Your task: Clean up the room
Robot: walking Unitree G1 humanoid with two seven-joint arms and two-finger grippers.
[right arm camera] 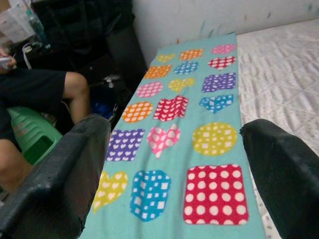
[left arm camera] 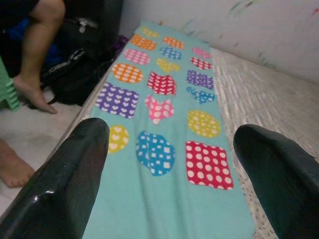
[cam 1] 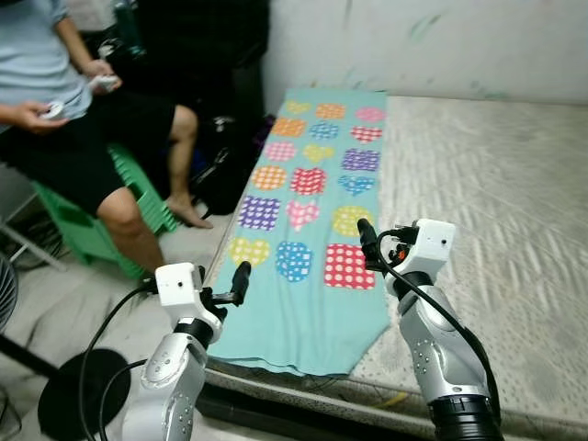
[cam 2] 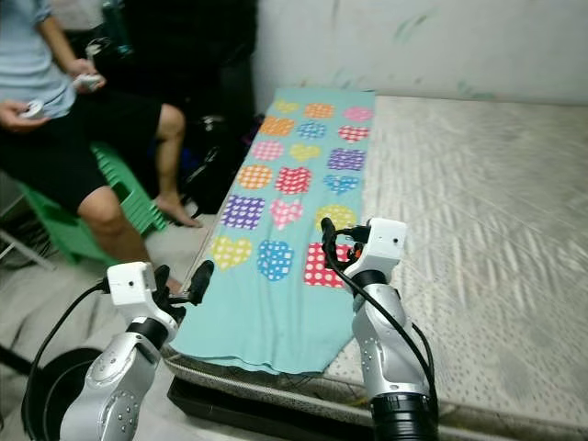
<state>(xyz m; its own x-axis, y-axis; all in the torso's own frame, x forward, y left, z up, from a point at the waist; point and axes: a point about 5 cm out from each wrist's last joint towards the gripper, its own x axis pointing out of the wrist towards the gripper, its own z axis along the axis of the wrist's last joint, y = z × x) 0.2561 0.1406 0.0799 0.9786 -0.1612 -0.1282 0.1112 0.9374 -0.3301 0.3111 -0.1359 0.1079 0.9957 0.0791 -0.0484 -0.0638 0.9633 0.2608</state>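
Note:
A long teal cloth printed with colourful dotted hearts and squares lies flat along the left edge of a pale quilted mattress. Its near end hangs slightly over the mattress's front edge. My left gripper hovers above the near left corner of the cloth, fingers wide apart with nothing between them. My right gripper hangs over the near right part of the cloth, close to the red dotted square, and is also open and empty.
A person sits on a green stool to the left, holding small controllers, one bare foot on the floor. A black bag leans against the bed's side. A round black base stands at the lower left. A wall backs the bed.

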